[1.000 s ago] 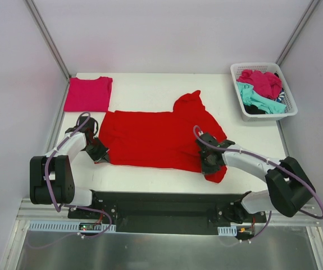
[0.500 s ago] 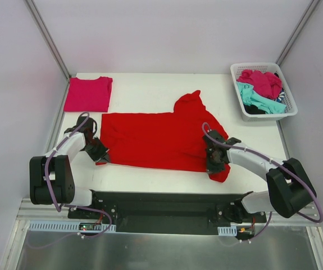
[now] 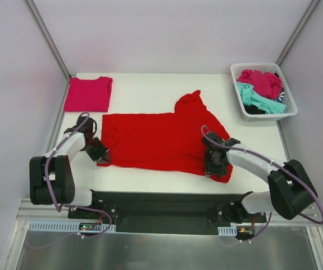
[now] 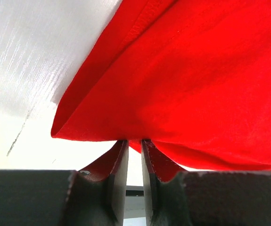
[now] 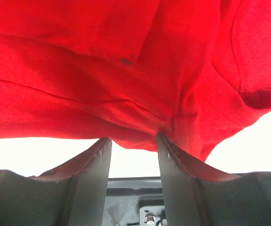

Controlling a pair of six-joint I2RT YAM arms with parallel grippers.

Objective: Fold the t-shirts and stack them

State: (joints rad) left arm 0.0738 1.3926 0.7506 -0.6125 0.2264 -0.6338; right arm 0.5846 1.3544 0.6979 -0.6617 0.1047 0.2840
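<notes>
A large bright red t-shirt lies spread flat across the middle of the table, one sleeve pointing to the back. My left gripper is low at its near left corner. In the left wrist view its jaws stand a narrow slit apart, with the red hem resting across the tips. My right gripper is at the near right corner. Its jaws are wide apart, and the red cloth lies loose just past them. A folded magenta-pink t-shirt lies at the back left.
A white lattice basket at the back right holds a heap of magenta, teal and dark t-shirts. White walls and metal posts close in the table on both sides. The black base rail runs along the near edge.
The right gripper pulled the shirt's near right corner a little outward, then opened and let it go. The left jaws have parted slightly.
</notes>
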